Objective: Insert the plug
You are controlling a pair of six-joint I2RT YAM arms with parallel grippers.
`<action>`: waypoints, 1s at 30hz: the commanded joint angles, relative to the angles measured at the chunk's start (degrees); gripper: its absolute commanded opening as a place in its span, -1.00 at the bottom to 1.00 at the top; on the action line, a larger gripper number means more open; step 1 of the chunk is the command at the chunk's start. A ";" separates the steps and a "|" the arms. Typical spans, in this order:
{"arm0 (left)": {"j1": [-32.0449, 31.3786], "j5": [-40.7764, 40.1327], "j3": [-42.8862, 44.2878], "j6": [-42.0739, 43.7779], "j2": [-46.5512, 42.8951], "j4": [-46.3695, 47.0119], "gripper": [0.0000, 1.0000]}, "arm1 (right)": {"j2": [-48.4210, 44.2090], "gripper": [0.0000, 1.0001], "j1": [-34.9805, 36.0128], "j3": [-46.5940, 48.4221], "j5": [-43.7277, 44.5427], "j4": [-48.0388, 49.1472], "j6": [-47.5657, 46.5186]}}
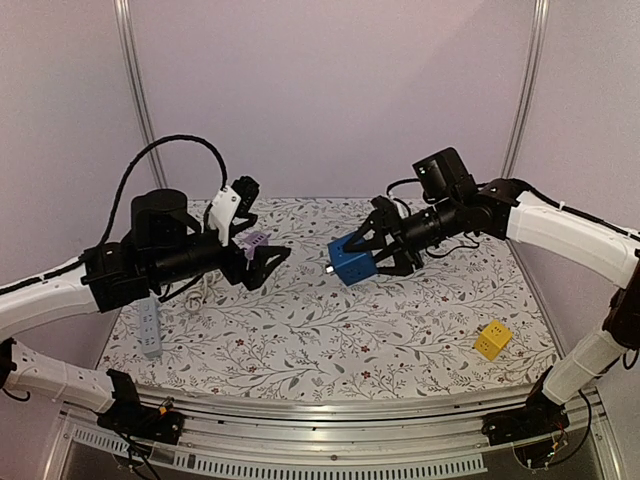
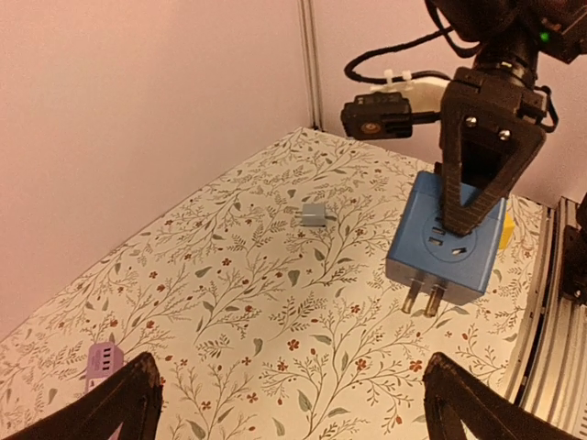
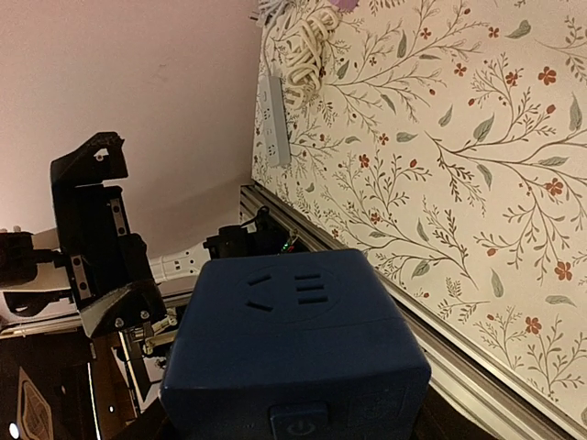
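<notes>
Blue cube plug [image 1: 352, 262] pinched between right gripper [image 1: 368, 256] fingers, prongs jutting past fingertips; left gripper [image 1: 266, 262] fingers spread, empty, facing prongs; white power strip [image 1: 149, 330] well behind left fingers; square prongs to slots, press straight.

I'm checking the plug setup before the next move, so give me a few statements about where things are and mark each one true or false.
1. The right gripper holds the blue adapter above the table. True.
2. The left gripper is closed on the white power strip. False: its jaws stand wide open and empty, and the strip lies on the table by the left arm.
3. The adapter's prongs are already in the power strip. False: they are bare and in the air, well away from the strip.
4. A yellow cube sits on the table on the right arm's side. True.
</notes>
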 commanded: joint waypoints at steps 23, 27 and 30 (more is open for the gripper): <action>24.68 -9.23 16.37 -5.78 25.51 -21.84 0.99 | 0.24 -1.00 0.22 6.96 14.26 -12.68 -9.24; 28.01 -14.81 18.84 -12.99 27.92 -28.35 0.99 | 0.28 -1.00 0.20 7.72 15.44 -15.02 -10.31; 30.46 -18.24 17.63 -19.69 27.69 -32.78 0.99 | 0.94 -1.00 0.18 8.77 16.52 -17.46 -11.59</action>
